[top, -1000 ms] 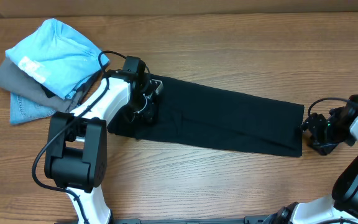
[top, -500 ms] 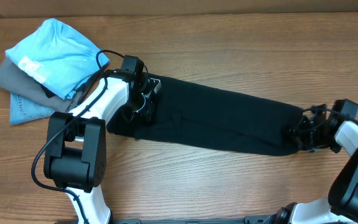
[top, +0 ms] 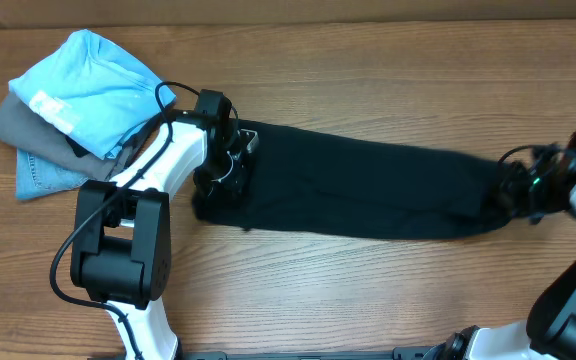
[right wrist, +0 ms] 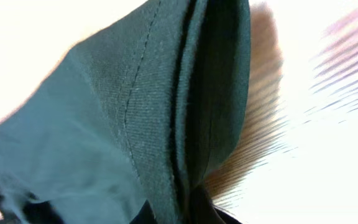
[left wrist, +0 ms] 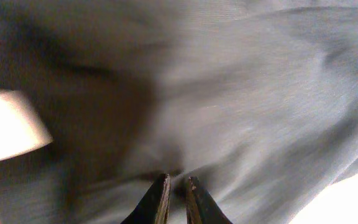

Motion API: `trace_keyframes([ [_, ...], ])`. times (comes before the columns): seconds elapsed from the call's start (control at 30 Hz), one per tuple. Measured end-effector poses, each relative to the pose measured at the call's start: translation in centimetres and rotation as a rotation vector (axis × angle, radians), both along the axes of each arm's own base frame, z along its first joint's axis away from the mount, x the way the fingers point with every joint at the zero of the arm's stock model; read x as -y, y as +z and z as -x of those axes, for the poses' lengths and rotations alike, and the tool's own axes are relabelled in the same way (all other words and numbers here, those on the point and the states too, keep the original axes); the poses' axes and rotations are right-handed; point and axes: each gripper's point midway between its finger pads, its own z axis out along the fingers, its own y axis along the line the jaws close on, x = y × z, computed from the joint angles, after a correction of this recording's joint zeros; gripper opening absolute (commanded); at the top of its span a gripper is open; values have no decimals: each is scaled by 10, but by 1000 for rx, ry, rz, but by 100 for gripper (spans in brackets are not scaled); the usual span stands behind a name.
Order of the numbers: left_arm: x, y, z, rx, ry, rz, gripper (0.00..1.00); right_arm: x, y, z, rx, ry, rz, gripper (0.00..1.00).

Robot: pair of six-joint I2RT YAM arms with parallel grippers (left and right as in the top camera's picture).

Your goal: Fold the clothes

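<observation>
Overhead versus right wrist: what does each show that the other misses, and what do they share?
Only overhead: the whole black T-shirt stretched as a long band across the table, the left gripper at its left end, and the light blue shirt, grey garment and denim piece stacked at far left. Only right wrist: the hem stitching and the fabric layers doubled at the edge. Both: the right gripper shut on the shirt's right end.

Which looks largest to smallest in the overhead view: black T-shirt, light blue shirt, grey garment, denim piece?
Largest: black T-shirt
Next: light blue shirt
Then grey garment and denim piece, both partly covered, unranked.
</observation>
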Motion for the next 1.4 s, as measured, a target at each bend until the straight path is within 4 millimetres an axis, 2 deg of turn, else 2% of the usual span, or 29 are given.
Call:
trace_keyframes([
  [0.1,3,20,-14,30,0,6,14,8,31,-13,51,4,52,4],
  [0.2,6,41,-29,70,0,15,15,-1,44,-23,77,44,80,4],
  [0.3,9,58,-40,108,0,24,16,-29,43,-29,70,125,83,4],
  [0.4,10,67,-47,130,0,28,16,-65,44,-36,78,218,81,4],
  [0.6,9,68,-43,114,0,25,16,-137,48,-51,125,361,75,4],
  [0.67,9,68,-42,111,0,24,15,-152,48,-52,132,384,79,4],
  [0.77,9,68,-42,109,0,24,15,-178,46,-53,136,426,93,5],
  [0.87,9,68,-42,108,0,23,15,-195,41,-54,135,453,103,5],
  [1.07,9,68,-42,108,0,23,15,-217,12,-49,44,462,114,5],
  [1.1,9,68,-42,108,0,23,15,-220,7,-48,30,464,111,7],
  [1.23,9,68,-42,108,0,23,15,-232,-9,-48,0,474,92,28],
  [1.4,8,68,-42,109,0,20,15,-269,0,-54,96,587,8,34],
])
